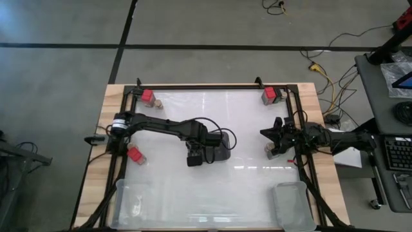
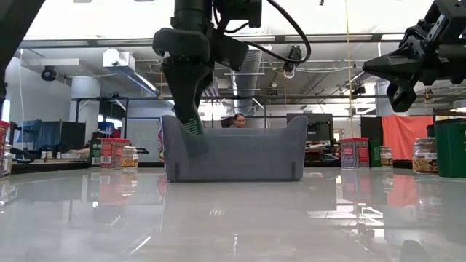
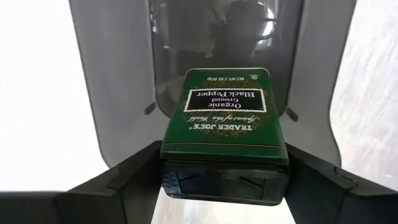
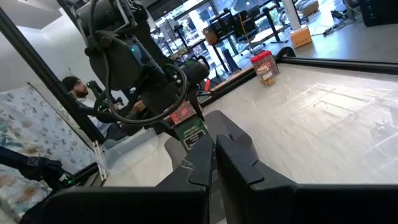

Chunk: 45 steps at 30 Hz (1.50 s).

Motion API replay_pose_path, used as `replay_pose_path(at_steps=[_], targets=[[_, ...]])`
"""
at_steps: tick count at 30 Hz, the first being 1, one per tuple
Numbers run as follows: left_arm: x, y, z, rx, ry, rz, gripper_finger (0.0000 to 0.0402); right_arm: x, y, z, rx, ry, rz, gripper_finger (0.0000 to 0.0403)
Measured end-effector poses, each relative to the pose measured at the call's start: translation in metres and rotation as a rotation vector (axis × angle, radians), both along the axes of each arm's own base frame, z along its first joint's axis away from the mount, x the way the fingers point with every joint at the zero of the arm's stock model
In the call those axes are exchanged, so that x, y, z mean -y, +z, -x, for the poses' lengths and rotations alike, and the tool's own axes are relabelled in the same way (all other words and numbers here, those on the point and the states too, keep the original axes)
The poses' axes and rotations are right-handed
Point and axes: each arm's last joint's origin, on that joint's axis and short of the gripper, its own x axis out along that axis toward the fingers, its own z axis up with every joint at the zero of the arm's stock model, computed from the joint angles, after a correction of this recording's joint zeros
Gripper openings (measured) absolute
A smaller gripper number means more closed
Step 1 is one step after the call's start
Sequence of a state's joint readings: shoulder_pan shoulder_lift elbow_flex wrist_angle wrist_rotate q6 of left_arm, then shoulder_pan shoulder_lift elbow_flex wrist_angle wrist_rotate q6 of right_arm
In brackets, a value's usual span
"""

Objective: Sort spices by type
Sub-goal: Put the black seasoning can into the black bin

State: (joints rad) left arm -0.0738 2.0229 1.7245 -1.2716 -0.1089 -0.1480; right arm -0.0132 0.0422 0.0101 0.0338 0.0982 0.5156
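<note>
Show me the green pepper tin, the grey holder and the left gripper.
green pepper tin (image 3: 224, 118), left wrist view, label face.
grey holder (image 2: 247, 156), low view, front wall.
left gripper (image 3: 205, 180), left wrist view, between fingertips.

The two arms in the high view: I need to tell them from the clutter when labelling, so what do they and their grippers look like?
Both are dark, jointed arms. The left arm has a light band near its base and a black cable looping beside its wrist. The right arm is the same dark build. The left gripper has broad, flat dark fingers; the right gripper has angular dark fingers.
</note>
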Motion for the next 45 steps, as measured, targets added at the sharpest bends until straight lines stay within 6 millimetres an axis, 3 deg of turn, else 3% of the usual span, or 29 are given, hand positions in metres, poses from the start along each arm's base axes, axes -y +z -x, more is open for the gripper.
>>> replay_pose_path(at_steps=[18, 29, 39, 45], targets=[[0.002, -0.005, 0.002, -0.022, -0.034, -0.004, 0.0263, 0.000, 0.000, 0.000, 0.000, 0.000, 0.000, 0.0013], [0.014, -0.005, 0.004, -0.040, -0.200, -0.026, 0.0263, 0.000, 0.000, 0.000, 0.000, 0.000, 0.000, 0.0013], [0.030, 0.023, 0.000, -0.029, -0.518, -0.248, 0.0263, 0.000, 0.000, 0.000, 0.000, 0.000, 0.000, 0.0013], [0.045, 0.023, 0.000, -0.107, -0.875, -0.348, 0.0263, 0.000, 0.000, 0.000, 0.000, 0.000, 0.000, 0.0013]])
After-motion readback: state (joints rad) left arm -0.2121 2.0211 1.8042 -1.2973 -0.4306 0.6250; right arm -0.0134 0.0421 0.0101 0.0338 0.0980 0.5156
